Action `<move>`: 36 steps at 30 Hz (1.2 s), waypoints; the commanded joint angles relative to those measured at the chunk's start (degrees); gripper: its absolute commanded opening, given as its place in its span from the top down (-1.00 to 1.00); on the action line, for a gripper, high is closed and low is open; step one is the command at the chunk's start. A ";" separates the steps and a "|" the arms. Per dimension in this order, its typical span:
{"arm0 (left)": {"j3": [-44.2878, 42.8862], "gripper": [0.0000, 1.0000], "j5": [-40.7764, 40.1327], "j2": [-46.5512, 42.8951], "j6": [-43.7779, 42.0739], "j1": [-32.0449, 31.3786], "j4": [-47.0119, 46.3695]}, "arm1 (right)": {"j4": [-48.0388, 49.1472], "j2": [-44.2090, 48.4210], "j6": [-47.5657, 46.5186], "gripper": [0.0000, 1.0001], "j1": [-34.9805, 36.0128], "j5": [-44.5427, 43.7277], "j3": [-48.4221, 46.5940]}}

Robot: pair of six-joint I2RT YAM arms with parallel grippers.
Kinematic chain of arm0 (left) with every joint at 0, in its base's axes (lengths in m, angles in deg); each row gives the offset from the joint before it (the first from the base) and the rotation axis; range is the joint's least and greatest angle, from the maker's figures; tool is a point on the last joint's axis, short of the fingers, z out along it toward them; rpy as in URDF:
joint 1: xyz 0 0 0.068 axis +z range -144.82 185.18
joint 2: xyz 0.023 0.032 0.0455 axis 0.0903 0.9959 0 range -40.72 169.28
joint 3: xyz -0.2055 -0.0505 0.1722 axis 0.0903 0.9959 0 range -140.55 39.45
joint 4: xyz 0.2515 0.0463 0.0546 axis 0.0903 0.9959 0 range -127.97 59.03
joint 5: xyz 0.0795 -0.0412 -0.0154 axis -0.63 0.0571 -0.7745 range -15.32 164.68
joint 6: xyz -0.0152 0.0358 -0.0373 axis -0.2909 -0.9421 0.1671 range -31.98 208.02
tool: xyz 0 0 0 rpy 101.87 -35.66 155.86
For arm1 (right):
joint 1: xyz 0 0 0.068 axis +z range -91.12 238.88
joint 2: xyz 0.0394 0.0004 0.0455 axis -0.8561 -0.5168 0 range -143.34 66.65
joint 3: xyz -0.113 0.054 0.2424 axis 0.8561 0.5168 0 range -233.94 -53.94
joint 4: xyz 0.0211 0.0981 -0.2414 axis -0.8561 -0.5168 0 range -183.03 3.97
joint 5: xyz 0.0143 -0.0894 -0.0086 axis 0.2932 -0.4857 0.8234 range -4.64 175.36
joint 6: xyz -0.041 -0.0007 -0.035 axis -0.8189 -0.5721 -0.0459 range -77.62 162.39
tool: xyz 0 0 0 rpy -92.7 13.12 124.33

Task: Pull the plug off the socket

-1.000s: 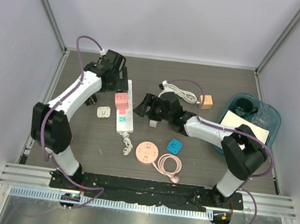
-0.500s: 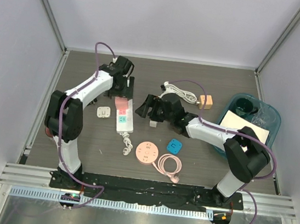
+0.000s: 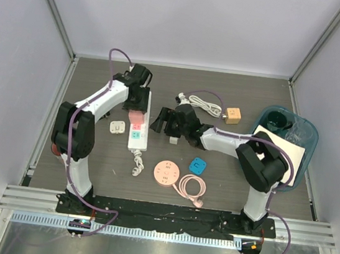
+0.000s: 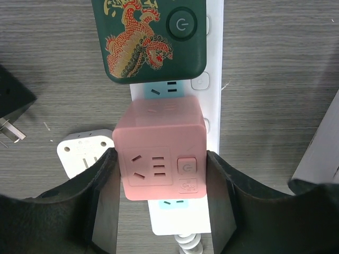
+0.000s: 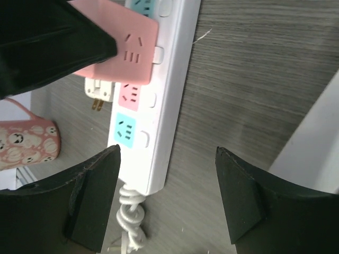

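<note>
The left end effector (image 4: 161, 153) grips the pink plug (image 4: 159, 143) by its sides: pull straight up. The right end effector (image 5: 167, 150), open and empty at 3 o'clock, should pin the power strip (image 4: 214, 79).

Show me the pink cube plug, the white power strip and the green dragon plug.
pink cube plug (image 4: 159, 159): left wrist view, on its top face.
white power strip (image 4: 213, 100): left wrist view, on its bare right edge.
green dragon plug (image 4: 139, 42): left wrist view, on the dragon print.
</note>
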 commanded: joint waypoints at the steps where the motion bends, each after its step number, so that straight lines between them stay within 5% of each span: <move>1: 0.42 1.00 3.06 -2.98 0.55 0.14 -1.00 | 2.73 -4.90 1.28 -0.56 -0.13 1.75 -5.07; 10: 1.66 1.00 7.11 -5.27 0.81 0.05 -1.80 | 4.93 -16.05 5.07 -0.45 -0.22 2.89 -12.63; 16: 0.87 1.00 6.31 -5.44 1.51 0.40 -0.74 | 10.12 -17.74 6.65 0.14 -0.22 3.16 -9.56; 36: 0.52 1.00 11.68 -8.69 3.54 1.20 -2.15 | -7.71 -24.50 2.70 0.42 0.83 -2.91 -15.35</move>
